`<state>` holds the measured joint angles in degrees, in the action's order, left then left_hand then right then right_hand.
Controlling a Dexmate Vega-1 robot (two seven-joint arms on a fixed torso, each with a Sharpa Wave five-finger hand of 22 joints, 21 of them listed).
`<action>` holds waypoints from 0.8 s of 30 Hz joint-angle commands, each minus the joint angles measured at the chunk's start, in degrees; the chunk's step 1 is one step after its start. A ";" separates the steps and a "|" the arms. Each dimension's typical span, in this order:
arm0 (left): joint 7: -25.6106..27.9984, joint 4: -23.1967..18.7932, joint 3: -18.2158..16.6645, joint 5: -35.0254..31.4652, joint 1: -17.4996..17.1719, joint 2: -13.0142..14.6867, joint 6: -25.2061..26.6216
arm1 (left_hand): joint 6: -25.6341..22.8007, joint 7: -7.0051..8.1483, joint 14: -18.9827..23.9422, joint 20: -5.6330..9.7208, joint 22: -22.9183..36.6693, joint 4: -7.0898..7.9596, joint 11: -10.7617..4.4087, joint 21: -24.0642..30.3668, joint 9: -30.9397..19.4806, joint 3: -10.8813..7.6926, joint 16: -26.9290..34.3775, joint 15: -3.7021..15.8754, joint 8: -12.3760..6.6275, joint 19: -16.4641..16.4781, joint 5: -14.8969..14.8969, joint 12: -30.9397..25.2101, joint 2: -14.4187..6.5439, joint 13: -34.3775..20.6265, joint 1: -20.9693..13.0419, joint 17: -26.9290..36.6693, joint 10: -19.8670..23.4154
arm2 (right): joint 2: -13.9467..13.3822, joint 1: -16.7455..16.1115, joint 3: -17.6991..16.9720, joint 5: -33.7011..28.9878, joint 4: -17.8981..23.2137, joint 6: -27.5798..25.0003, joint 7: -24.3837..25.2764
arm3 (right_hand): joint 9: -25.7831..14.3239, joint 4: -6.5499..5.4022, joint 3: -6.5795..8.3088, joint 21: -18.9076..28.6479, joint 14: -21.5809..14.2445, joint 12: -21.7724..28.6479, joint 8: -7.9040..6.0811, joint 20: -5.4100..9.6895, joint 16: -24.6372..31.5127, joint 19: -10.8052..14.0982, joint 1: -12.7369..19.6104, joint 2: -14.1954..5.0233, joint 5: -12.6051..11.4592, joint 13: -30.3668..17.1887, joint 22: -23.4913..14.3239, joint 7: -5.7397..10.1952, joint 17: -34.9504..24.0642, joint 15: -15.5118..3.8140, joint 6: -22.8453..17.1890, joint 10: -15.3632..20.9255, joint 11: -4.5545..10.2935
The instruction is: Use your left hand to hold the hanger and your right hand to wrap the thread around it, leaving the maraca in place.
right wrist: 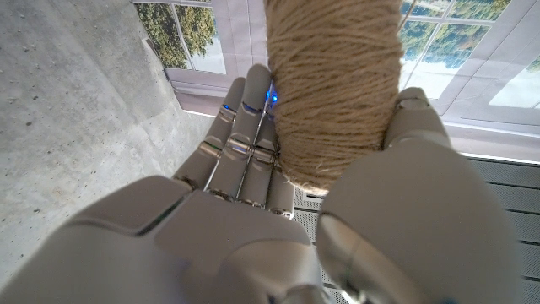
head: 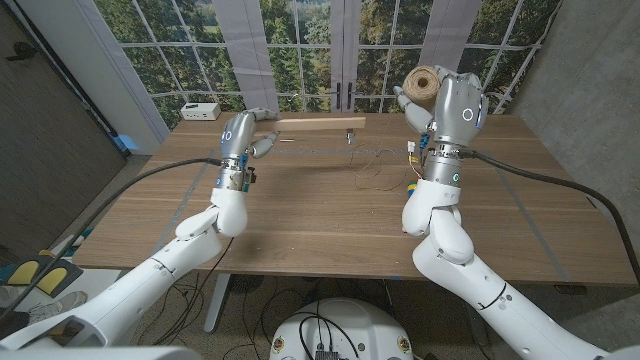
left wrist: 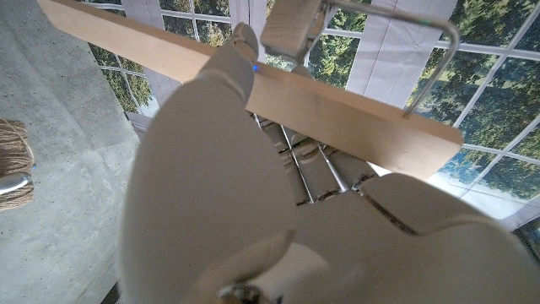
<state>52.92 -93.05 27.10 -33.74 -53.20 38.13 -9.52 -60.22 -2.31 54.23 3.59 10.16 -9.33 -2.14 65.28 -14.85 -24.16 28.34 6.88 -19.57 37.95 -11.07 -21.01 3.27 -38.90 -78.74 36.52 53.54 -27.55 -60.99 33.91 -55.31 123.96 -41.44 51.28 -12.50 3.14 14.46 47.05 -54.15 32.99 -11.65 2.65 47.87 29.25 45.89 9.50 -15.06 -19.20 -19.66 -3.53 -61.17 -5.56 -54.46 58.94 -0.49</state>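
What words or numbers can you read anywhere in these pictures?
None can be read.
White box on the table's far left corner: any markings too small to read.
Hanger held by the left robot hand: no print.
Twine spool in the right robot hand: no label.

No readable text, label or number anywhere.

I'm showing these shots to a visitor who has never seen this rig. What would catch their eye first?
Likely the right hand, raised above the table's far right part and gripping a fat spool of jute twine. Next, the left hand holding a wooden hanger level over the table's far edge, its metal wire showing in the left wrist view. Behind stands a big gridded window onto green trees.
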 commanded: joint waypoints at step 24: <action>-7.52 -8.42 -7.22 10.78 -7.73 1.99 -6.14 | -3.17 -2.82 1.32 6.91 0.06 0.56 -0.14 0.71 -0.87 -1.29 -0.39 2.75 -0.20 -0.56 -0.04 0.70 -8.70 -0.70 -7.34 0.56 0.39 | -2.65 11.12 2.51 -0.78 -12.23 -7.72 -13.72 | -0.04 -0.25 -0.70 1.12 -2.29 1.39 0.16 6.82 -1.55 -0.89 19.28 -18.85 -0.53 -7.63 1.07 6.49 -1.04 -7.36 -6.57 4.17 3.60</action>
<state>49.19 -99.87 22.19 -26.94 -59.02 39.89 -13.00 -60.26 -2.27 54.23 3.39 10.16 -9.35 -2.14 65.51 -14.91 -24.19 28.30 6.88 -19.70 37.53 -10.96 -20.42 3.27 -39.43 -78.74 37.05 53.53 -28.92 -55.44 33.63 -54.40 115.65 -46.12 42.28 -12.51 2.82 13.84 47.92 -54.36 32.99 -11.65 2.65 46.44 28.65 45.89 9.50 -15.29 -19.20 -18.60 -3.53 -61.96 -5.54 -54.46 59.18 -0.70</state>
